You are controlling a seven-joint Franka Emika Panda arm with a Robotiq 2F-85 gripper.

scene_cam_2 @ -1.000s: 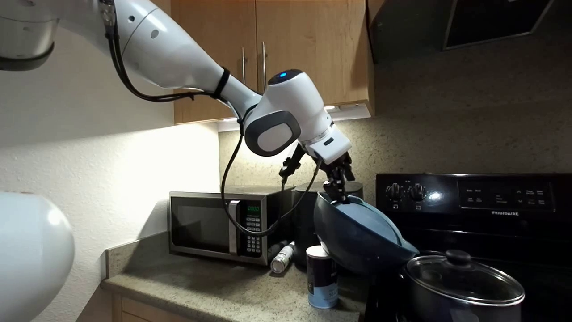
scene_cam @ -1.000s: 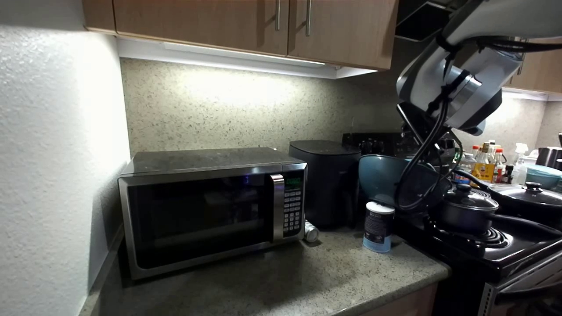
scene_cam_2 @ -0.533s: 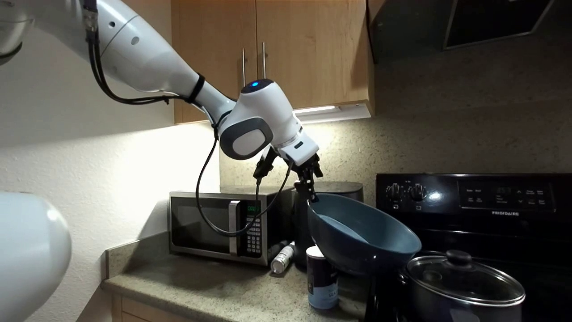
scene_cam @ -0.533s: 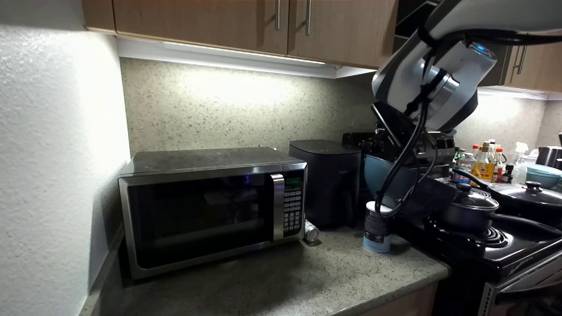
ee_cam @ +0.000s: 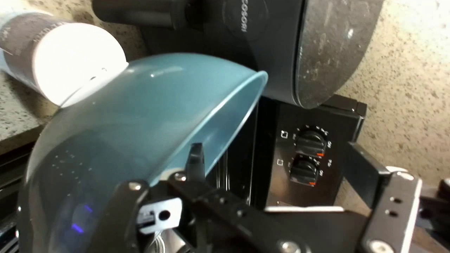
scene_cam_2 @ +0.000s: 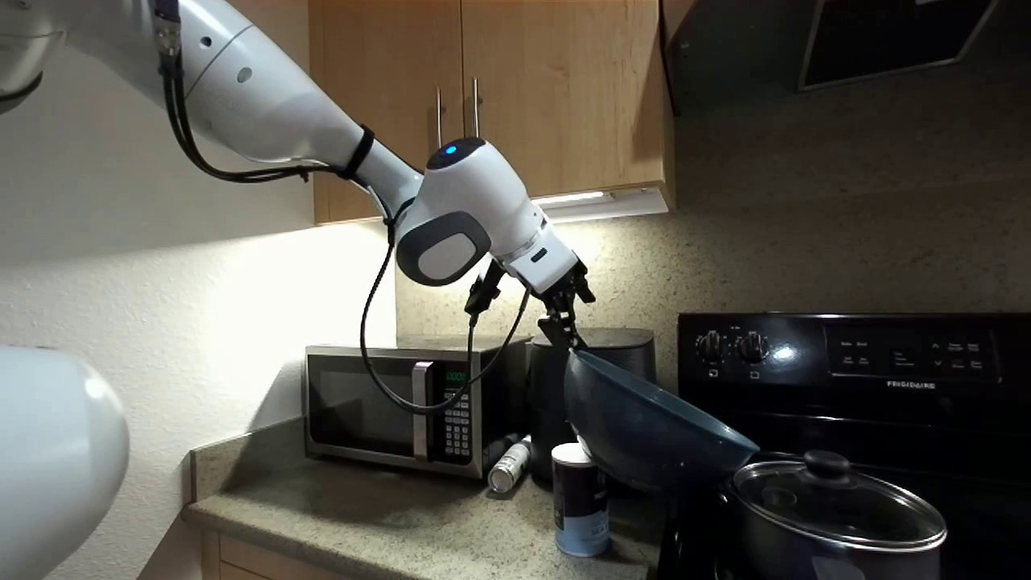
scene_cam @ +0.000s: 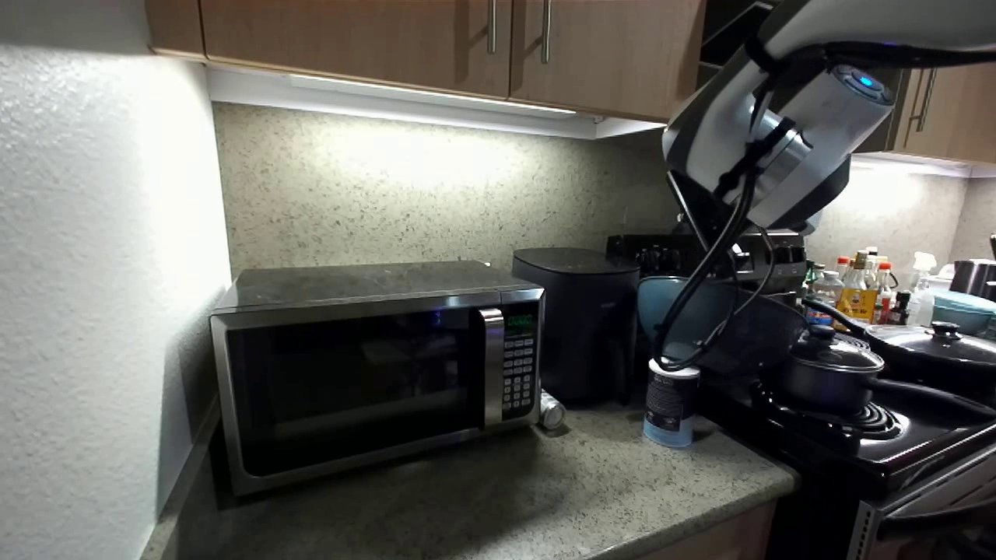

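A large blue bowl stands tilted, its high rim toward the gripper and its low side by the lidded pot. It also shows in the other views. The inside is mostly hidden. My gripper is open, with a wide empty gap between its fingers. In the wrist view one finger overlaps the bowl's opening; the other is off to the right, before the stove panel. In an exterior view the gripper is at the high rim; I cannot tell if it touches. A canister stands against or close to the bowl.
A black air fryer stands behind the bowl, beside a microwave. A can lies near the microwave. A lidded pot sits on the stove. Upper cabinets hang above the arm. The arm's cable loops down near the bowl.
The arm has moved left in both exterior views since a second ago. The bowl's opening turned toward the camera half a second ago, then away again; its inside no longer shows there.
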